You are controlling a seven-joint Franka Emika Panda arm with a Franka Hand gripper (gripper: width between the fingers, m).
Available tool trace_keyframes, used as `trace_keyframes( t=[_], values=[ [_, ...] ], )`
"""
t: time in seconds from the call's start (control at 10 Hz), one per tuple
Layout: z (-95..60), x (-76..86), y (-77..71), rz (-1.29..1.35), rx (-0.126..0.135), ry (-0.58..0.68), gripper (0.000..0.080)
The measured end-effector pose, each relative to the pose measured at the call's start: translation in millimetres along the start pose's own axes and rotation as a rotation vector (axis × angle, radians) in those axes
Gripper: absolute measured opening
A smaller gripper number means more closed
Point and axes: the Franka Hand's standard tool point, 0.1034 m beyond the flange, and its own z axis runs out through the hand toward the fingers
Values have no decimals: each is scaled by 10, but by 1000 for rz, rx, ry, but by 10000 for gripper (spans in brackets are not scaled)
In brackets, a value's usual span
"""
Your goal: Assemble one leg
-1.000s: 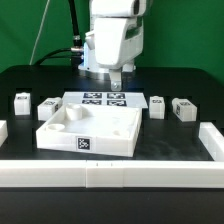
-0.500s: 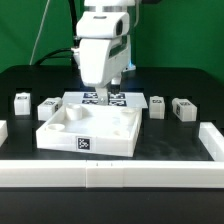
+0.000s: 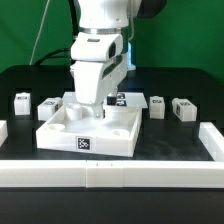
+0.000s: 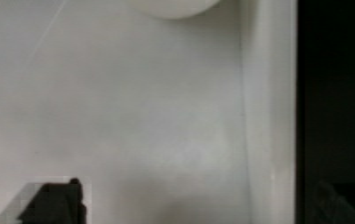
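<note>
Several small white legs with marker tags stand on the black table: two on the exterior view's left [image 3: 22,99] [image 3: 48,106] and two on its right [image 3: 157,104] [image 3: 183,108]. My gripper [image 3: 105,108] hangs low over the large white square tray-like piece [image 3: 88,143], astride its back wall, and holds nothing. In the wrist view the dark fingertips [image 4: 53,200] stand far apart, so the gripper [image 4: 200,205] is open astride the tray's wall, with a round corner socket [image 4: 174,8] showing. No leg is between the fingers.
The marker board [image 3: 120,98] lies behind the tray, mostly hidden by the arm. A white rail runs along the front [image 3: 110,172], with white blocks at the right [image 3: 210,140] and left edges.
The arm has come forward and down, from above the marker board to low over the tray-like piece. The legs and tray have not moved.
</note>
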Motion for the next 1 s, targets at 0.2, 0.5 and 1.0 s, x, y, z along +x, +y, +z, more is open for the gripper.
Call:
trace_keyframes(
  t=[0.2, 0.5, 1.0],
  values=[
    [4, -2, -7, 0, 2, 0, 390],
    [6, -3, -10, 1, 2, -1, 68],
    [6, -3, -10, 1, 2, -1, 55]
  ],
)
